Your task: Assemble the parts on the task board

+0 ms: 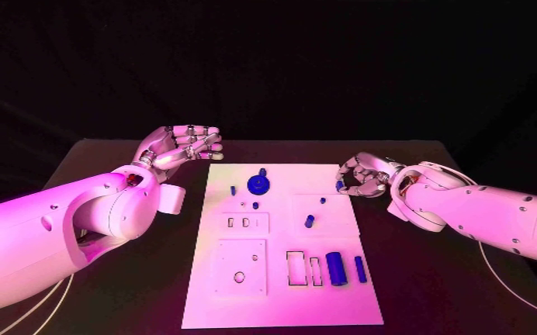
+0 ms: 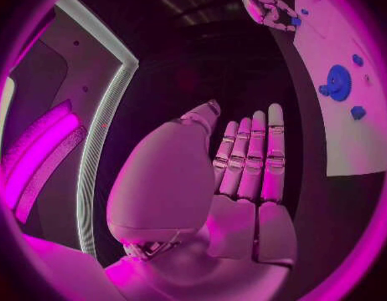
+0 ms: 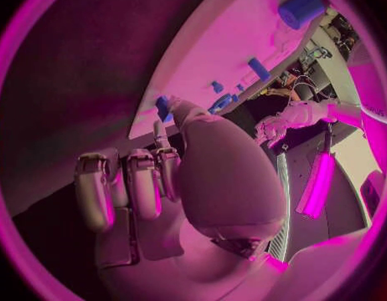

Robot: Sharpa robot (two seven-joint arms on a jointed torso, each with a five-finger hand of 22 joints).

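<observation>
The white task board (image 1: 280, 296) lies in the middle of the black table. On it are a blue gear (image 1: 258, 184), a small blue peg (image 1: 309, 221) and a thick blue cylinder (image 1: 336, 267) beside a thin blue bar (image 1: 360, 267). My right hand (image 1: 365, 176) hovers at the board's right edge with its fingers curled in. It pinches a small blue part (image 1: 339, 185) at its fingertips; the same part (image 3: 163, 107) sits by the thumb tip in the right wrist view. My left hand (image 1: 179, 146) is raised off the board's far left corner, fingers straight (image 2: 248, 160) and holding nothing.
The board has rectangular slots (image 1: 296, 267) near its front and a square plate with an oval hole (image 1: 240, 277). Another small blue peg (image 1: 233, 190) stands left of the gear. Bare black table (image 1: 425, 288) runs along both sides of the board.
</observation>
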